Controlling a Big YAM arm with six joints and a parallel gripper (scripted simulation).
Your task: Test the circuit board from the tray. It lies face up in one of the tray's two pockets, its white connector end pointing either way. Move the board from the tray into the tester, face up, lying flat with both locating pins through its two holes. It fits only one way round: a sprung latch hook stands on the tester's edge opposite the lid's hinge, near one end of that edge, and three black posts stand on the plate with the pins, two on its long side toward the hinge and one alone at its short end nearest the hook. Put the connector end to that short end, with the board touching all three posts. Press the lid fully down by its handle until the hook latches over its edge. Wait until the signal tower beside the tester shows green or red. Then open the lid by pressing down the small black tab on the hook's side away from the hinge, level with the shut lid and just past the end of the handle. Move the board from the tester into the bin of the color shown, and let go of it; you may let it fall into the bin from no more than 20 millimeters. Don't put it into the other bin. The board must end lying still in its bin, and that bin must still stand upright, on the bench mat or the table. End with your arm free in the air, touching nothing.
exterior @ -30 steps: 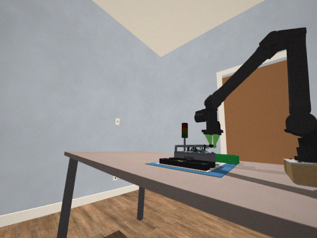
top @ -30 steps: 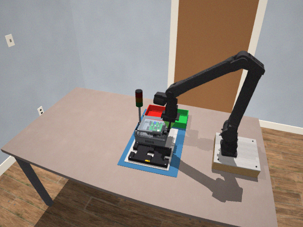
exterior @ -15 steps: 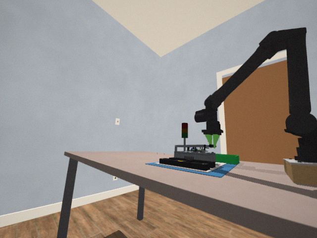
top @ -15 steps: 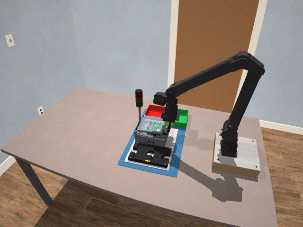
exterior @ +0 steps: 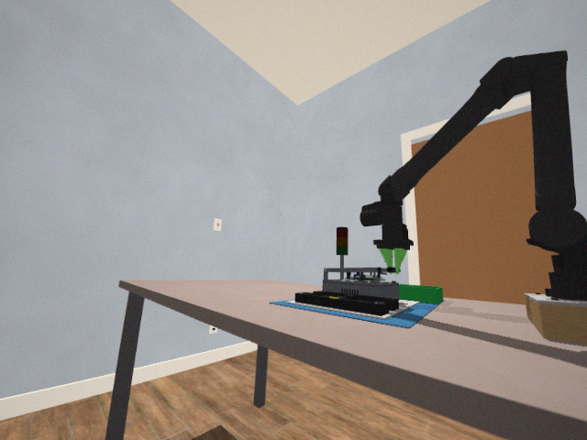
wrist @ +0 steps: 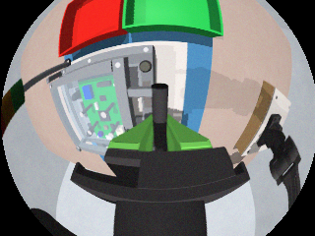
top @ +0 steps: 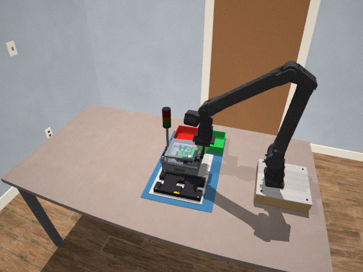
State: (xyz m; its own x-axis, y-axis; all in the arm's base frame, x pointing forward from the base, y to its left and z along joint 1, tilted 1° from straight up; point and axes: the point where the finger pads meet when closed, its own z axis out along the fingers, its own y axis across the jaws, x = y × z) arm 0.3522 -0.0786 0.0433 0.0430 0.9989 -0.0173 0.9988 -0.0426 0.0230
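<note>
The green circuit board (top: 185, 151) lies face up inside the grey tester (top: 181, 162), under the clear lid (top: 179, 152). The lid lies down over it, about level. My gripper (top: 201, 155) stands at the tester's right edge, pointing down, shut on the lid's black handle (wrist: 157, 110). In the wrist view the handle runs between my green fingers, with the board (wrist: 98, 106) to their left. The side view shows my fingertips (exterior: 393, 269) level with the lid's top. The signal tower (top: 166, 117) shows only dim colours. I cannot tell whether the hook has caught.
The red bin (top: 185, 133) and the green bin (top: 219, 141) stand behind the tester on the blue mat (top: 183, 202). The black tray (top: 179, 185) lies in front of the tester, with both pockets empty. The arm's base block (top: 282, 188) stands to the right.
</note>
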